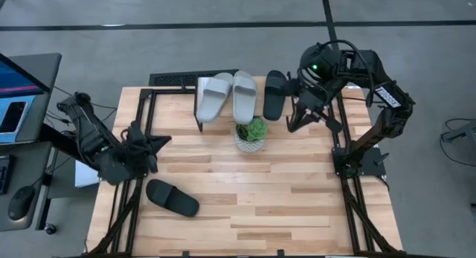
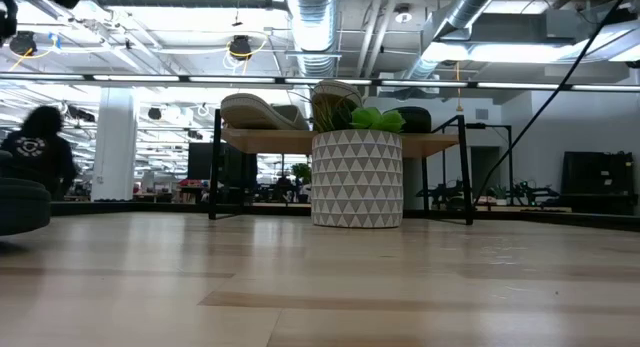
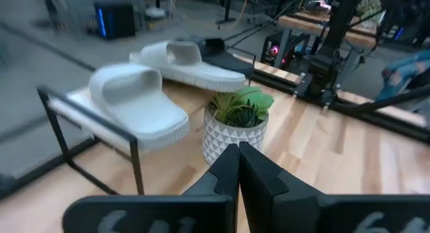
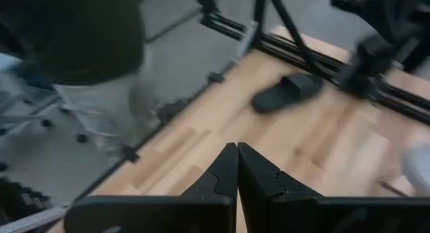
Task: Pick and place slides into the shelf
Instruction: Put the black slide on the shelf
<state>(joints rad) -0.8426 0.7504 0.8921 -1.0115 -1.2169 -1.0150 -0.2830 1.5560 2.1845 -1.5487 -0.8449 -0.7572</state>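
Black slide [image 1: 172,198] lies on the table; left gripper [image 3: 237,167] and right gripper [image 4: 236,167] closed, empty.

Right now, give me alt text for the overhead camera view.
Two grey slides and one black slide sit on a small shelf at the table's far edge; another black slide lies near the left end effector, in front of a potted plant.

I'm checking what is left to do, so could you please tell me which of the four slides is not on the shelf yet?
The black slide lying on the table near its front left corner, close to the left arm. The two grey slides and the other black slide already sit on the shelf.
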